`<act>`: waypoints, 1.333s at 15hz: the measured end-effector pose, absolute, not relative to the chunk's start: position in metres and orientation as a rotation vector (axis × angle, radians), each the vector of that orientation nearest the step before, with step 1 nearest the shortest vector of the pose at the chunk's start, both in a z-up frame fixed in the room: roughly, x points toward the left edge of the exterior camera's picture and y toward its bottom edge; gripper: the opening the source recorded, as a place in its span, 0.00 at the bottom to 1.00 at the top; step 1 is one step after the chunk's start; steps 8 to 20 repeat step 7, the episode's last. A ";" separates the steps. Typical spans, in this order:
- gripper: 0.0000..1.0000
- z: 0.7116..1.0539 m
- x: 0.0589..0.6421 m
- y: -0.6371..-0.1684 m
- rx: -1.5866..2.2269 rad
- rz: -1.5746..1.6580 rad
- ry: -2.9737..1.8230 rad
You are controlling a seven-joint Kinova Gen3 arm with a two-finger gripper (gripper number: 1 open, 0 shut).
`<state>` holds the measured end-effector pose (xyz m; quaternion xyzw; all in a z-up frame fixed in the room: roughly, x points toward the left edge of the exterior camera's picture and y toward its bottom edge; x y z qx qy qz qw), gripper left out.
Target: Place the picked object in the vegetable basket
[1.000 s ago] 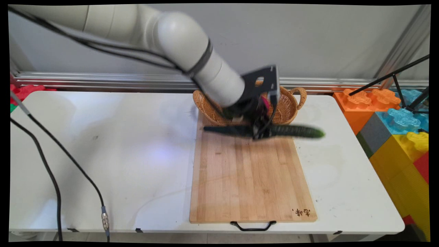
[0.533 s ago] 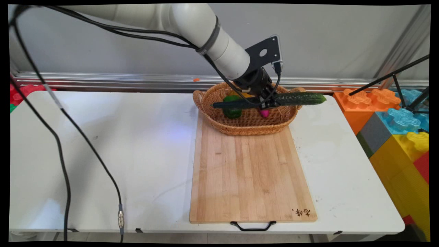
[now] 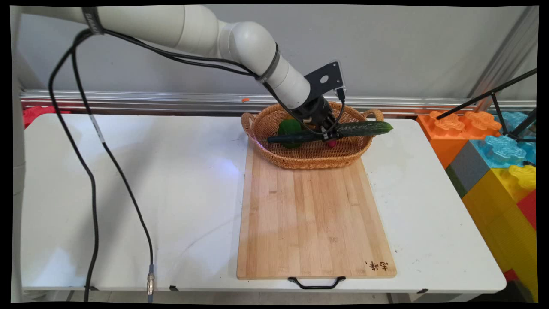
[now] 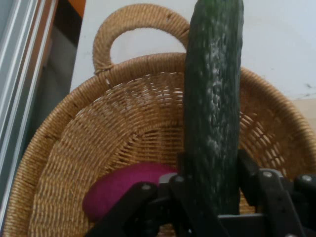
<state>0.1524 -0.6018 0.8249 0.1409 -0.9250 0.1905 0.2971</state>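
A long dark green cucumber point(image 3: 330, 131) lies level across a wicker basket point(image 3: 274, 152) at the table's point(image 3: 128, 180) far side, one end jutting past the basket's right rim. The black gripper point(image 3: 329, 136) pinches it near the middle. Below sit a green vegetable point(image 3: 290, 127), perhaps a pepper, and a magenta object point(image 4: 123, 185); a wooden cutting board point(image 3: 313, 223) touches the basket's near side.

arm: reaching from upper left | claw point(image 3: 329, 136): angled down, clamped
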 end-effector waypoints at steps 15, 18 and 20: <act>1.00 0.811 0.155 -0.616 0.449 0.460 -2.466; 1.00 0.811 0.155 -0.616 0.449 0.460 -2.466; 1.00 0.811 0.155 -0.616 0.449 0.460 -2.466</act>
